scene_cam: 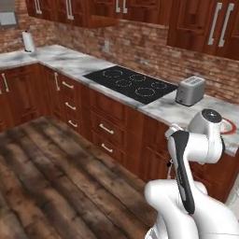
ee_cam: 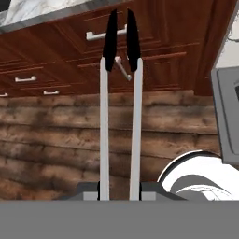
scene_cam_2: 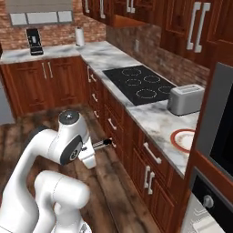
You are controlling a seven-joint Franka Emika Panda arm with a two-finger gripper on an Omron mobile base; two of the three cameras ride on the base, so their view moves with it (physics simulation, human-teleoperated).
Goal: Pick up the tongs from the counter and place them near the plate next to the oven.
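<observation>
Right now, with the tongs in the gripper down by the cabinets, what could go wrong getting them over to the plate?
The tongs stick out far past the gripper, low in front of the cabinet drawers, so a lift could knock their black ends on the counter edge. The toaster stands close behind the plate and could get bumped.

The robot arm is white, smooth and shiny, with fat round parts like tubes. It has dark grey round caps on its joints and a long black stripe down one side. At the end, its gripper has two small grey finger tips.
</observation>
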